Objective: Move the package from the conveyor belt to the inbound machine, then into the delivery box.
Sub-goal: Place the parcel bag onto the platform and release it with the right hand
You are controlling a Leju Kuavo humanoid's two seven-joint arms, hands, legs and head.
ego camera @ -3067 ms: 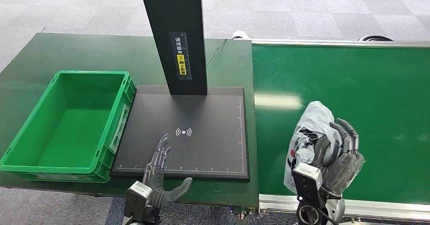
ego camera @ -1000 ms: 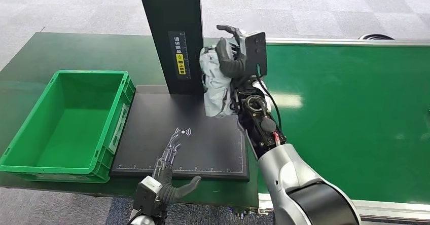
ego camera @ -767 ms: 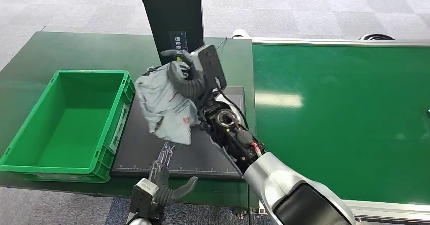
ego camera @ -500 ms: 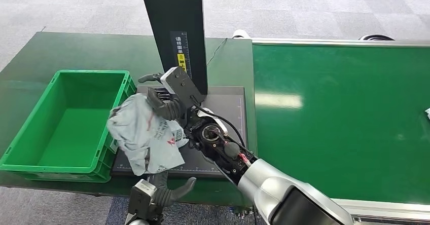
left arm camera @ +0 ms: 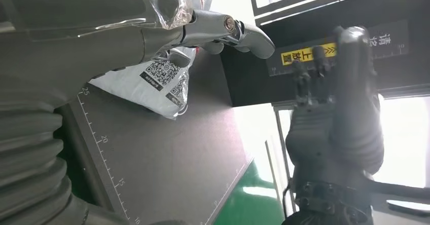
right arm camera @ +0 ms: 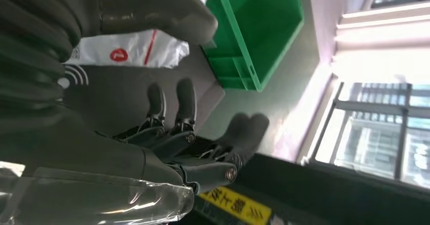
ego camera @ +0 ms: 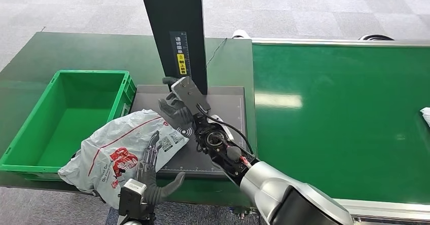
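Three views together place the package [ego camera: 124, 154]: from the head it lies crumpled below and left of the right hand [ego camera: 175, 108], half on the front-left corner of the scanner pad [ego camera: 223, 113] and half over the near corner of the green bin [ego camera: 30, 139], with the left hand [ego camera: 147, 172] laid against its near side, fingers spread and holding nothing. The right hand hangs empty above the pad, fingers apart, just in front of the black post [ego camera: 175, 27]. Looking from the left wrist, one sees the QR label on the package's white corner [left arm camera: 159, 80] resting flat on the pad's ruled surface [left arm camera: 167, 154], and the right hand [left arm camera: 332, 108] across from it, fingers raised before the post's yellow sticker [left arm camera: 304, 55]. Seen from the right wrist, the package [right arm camera: 129, 50] lies beyond the fingers [right arm camera: 167, 108], next to the bin [right arm camera: 253, 27] and the pad's wireless mark [right arm camera: 76, 75]. Half a second ago the right hand gripped the package in the air over the pad's left edge; it has since let go, the package has dropped and spread out, and the left hand, then bare below it, is now against it. Three seconds ago the package sat on the belt [ego camera: 345, 113].
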